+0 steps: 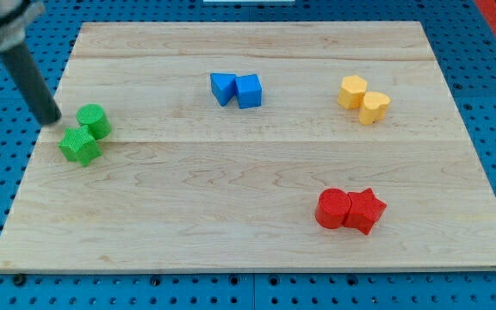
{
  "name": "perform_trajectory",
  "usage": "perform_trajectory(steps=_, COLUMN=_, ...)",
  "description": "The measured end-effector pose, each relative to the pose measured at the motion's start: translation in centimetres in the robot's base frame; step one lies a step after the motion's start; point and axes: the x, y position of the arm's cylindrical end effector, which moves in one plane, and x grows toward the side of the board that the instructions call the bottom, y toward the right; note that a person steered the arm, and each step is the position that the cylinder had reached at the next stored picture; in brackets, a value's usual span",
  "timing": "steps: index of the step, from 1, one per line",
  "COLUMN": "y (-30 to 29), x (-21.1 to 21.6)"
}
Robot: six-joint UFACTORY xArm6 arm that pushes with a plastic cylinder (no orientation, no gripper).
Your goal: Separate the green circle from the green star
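The green circle sits near the board's left edge, touching the green star just below and left of it. My tip is on the board a little to the left of the green circle and above the green star, apart from both. The dark rod slants up toward the view's top left.
Two blue blocks touch at the top middle. Two yellow blocks touch at the top right. A red circle and a red star touch at the lower right. The wooden board lies on a blue pegboard.
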Motion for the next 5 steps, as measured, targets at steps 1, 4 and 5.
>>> perform_trajectory(steps=1, y=2.5, x=0.7)
perform_trajectory(steps=4, y=6.8, x=-4.2)
perform_trajectory(steps=5, y=4.6, x=-5.9)
